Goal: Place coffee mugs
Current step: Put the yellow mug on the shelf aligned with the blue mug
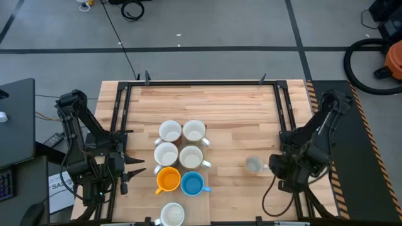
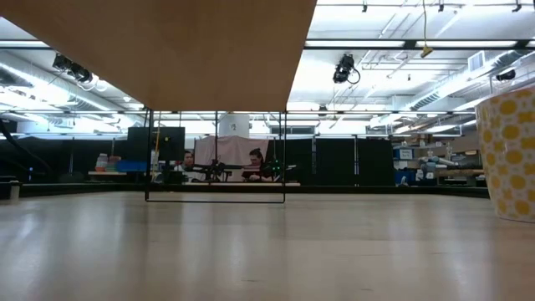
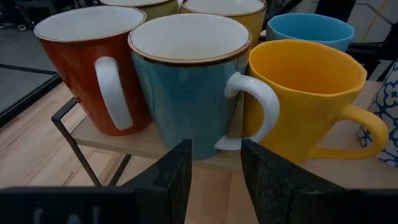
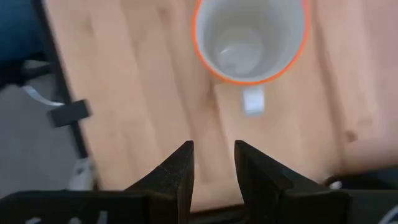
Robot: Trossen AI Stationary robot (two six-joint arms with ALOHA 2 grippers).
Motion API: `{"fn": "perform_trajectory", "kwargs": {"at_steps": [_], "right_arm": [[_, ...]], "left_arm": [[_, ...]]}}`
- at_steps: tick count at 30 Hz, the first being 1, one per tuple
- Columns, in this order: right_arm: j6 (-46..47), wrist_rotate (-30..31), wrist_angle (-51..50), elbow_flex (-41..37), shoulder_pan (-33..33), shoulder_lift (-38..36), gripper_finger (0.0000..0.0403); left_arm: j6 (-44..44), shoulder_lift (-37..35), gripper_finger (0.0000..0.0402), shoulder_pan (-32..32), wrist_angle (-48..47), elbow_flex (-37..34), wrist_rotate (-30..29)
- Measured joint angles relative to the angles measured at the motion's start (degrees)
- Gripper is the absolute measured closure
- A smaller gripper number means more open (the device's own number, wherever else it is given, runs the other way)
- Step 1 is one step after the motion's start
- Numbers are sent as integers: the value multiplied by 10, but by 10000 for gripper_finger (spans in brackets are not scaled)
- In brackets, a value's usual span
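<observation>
Butcher-block table [image 1: 239,119] amid grey floor [image 1: 207,25]; both grippers [image 3: 214,180] [image 4: 213,171] slightly parted, empty.

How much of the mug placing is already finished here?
Done: six mugs stand in a two-by-three block, plus the front-edge mug. In hand: nothing; the open right gripper is by a lone mug, the left gripper sits open beside the block. Left: that mug.
</observation>
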Motion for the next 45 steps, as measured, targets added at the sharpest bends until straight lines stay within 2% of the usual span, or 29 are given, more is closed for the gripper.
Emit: {"fn": "perform_trajectory", "kwargs": {"at_steps": [6,18,22,30,39,45], "right_arm": [[-8,64,-34,0,24,43,282],[-69,74,-53,0,24,115,282],[-55,73,-73,0,15,119,282],[-33,45,-76,0,-6,119,282],[-34,-19,-78,0,-11,119,282],[-35,-26,-77,0,-11,119,279]], "left_arm": [[0,0,257,0,1,0,0],[0,0,257,0,1,0,0],[0,0,257,0,1,0,0],[0,0,257,0,2,0,0],[0,0,257,0,2,0,0],[0,0,257,0,2,0,0]]}}
